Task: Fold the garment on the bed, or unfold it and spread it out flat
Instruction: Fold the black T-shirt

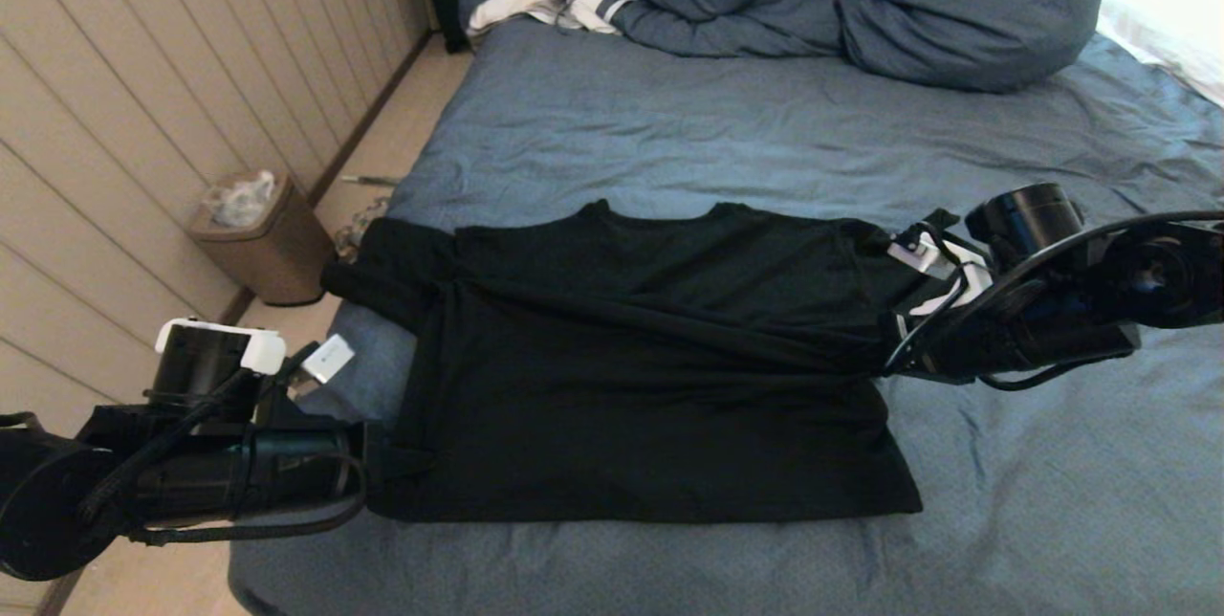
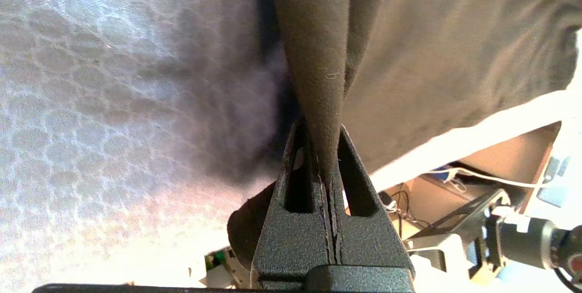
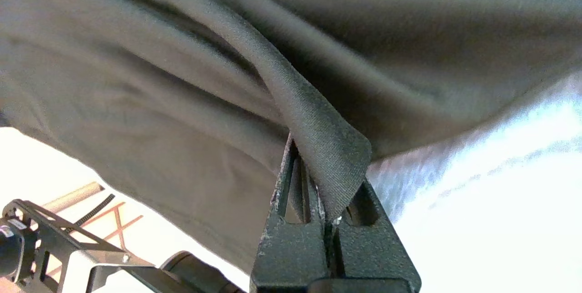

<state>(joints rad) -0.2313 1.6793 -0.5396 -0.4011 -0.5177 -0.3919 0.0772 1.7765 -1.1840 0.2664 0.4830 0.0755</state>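
On the left, the left tool is pinching the limp, light black garment lying across the near bed, while rightward the right tool is clamping its opposite edge, sagging between.

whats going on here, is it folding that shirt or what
A two-armed robot is working on a black T-shirt lying plain side up across the blue bed. The left gripper is shut on cloth at the shirt's left side, near the bed's edge, and the right gripper is shut on a hem at its right side. The cloth pulls into a ridge between them. The shirt is still mostly spread out, with no fold completed.
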